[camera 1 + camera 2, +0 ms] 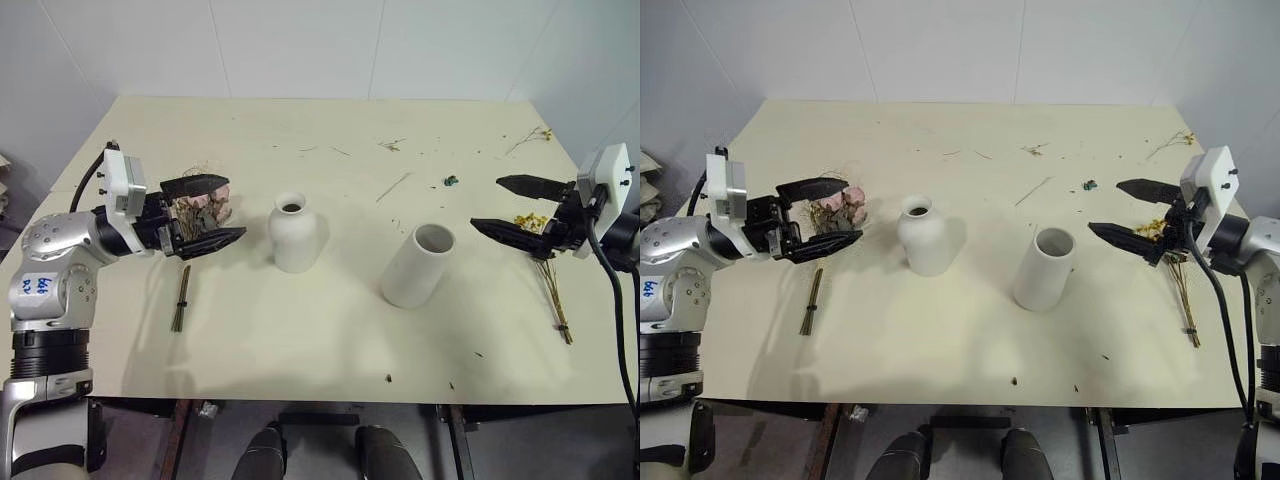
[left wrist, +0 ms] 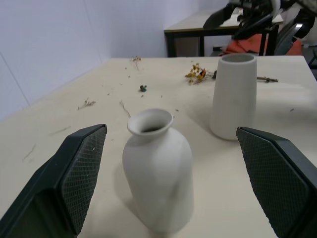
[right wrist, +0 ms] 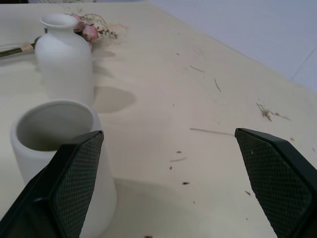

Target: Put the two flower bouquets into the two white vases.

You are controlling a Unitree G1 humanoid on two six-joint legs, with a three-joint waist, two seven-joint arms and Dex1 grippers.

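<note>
Two white vases [image 1: 297, 232] [image 1: 418, 265] stand upright; rose bouquet [image 1: 843, 208] and yellow bouquet [image 1: 545, 262] lie flat.

Two white vases stand on the table [image 1: 300, 350]: one bottle vase [image 1: 297, 233] and one cylinder vase [image 1: 419, 265]. Two bouquets lie there: one rose bouquet [image 1: 837, 208] and one yellow bouquet [image 1: 548, 275]. Two grippers show, a left gripper [image 1: 208, 214] and a right gripper [image 1: 510, 205]. One small green bit [image 1: 451, 181] lies among several twig scraps.

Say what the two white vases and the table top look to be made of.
Bottle vase: likely unglazed ceramic or plaster; matte white with no shine, and a thick rim.
Cylinder vase: seemingly the same matte white material, with a thick wall at its mouth.
Table: smooth pale cream board, perhaps laminate; faint sheen, no visible grain.
</note>
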